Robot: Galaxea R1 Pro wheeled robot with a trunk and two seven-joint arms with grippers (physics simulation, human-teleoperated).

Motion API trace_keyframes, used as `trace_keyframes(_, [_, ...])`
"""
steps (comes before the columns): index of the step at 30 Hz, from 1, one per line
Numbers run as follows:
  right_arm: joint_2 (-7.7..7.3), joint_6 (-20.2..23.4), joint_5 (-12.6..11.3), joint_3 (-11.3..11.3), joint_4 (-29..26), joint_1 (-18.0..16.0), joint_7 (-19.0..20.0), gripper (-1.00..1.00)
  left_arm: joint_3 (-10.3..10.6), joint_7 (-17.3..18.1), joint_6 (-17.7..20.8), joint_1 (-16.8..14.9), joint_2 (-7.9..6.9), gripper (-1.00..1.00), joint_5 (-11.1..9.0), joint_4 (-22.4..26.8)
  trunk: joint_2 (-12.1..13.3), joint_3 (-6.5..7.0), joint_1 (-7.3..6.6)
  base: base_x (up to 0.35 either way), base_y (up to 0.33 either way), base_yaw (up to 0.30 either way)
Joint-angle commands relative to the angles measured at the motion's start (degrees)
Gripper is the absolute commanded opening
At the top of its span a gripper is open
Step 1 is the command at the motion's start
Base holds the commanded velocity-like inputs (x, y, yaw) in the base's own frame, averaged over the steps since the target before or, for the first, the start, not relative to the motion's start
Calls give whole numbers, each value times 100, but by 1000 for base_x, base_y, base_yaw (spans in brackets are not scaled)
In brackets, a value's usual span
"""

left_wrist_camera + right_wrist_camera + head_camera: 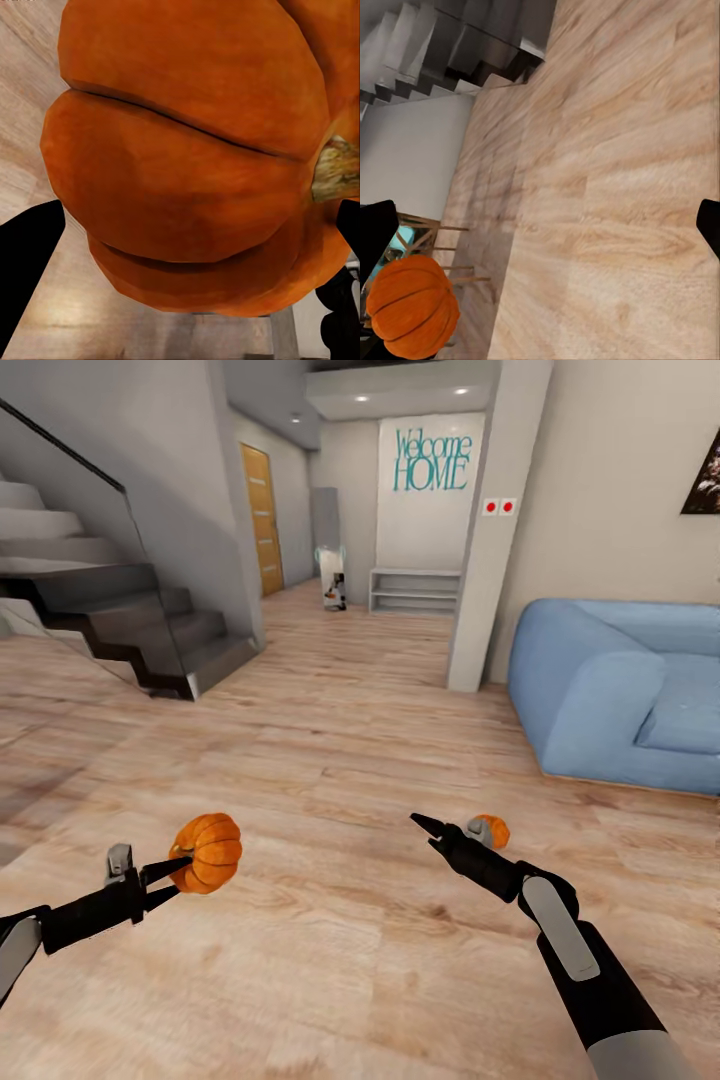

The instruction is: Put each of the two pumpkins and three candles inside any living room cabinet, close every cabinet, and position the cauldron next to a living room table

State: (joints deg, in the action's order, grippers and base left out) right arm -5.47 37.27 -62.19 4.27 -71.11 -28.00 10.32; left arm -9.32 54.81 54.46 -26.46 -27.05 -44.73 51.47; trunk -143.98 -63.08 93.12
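Head view has us rolling across the wood floor [330, 760] with the left gripper [178, 876] clamped on a pumpkin [208, 852]. In the left wrist view that pumpkin [187, 150] sits right between the dark fingers [26, 270], stem [336, 169] off to one side, so the hold looks solid.

The right gripper [424, 826] is trickier. A second bit of orange [491, 830] shows just past the right wrist in the head view, and the right wrist view has a pumpkin [412, 316] down in the corner, but the fingers [375, 232] there sit wide apart with nothing but floor between them. So it's spread open and empty as far as we can tell; that second pumpkin is on the floor.

Progress-wise we'd call this early: one pumpkin is in transit. Ahead of us are stairs [150, 630], a blue sofa [620, 700] and a hallway. Candles, cabinet closing and the cauldron all look still to do.
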Motion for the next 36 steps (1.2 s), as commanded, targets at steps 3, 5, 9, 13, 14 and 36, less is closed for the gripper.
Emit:
trace_keyframes(3, [-6,9,4,4,0,-4,12,100,-8,12,54,-1,-2,-100,-60,4,-2,-5,2,332,0,-66])
trace_keyframes(5, [-6,4,4,2,6,-4,4,100,-8,10,53,-1,0,-100,-59,4,-2,-5,2,331,0,-15])
trace_keyframes(9, [-2,-9,5,3,9,-4,-18,100,-8,12,52,-3,-2,-100,-54,4,-2,-5,2,331,0,-3])
trace_keyframes(13, [-6,-17,5,3,9,-4,0,100,-8,11,53,-3,-2,-100,-56,4,-2,-5,2,332,0,0])
trace_keyframes(14, [-6,-18,5,3,9,-4,-1,100,-8,10,55,-3,-2,-100,-54,4,-2,-5,2,332,0,0])
trace_keyframes(36, [5,-15,-4,-5,181,-4,9,100,-8,7,54,-2,0,-100,-53,4,-2,79,2,333,0,-185])
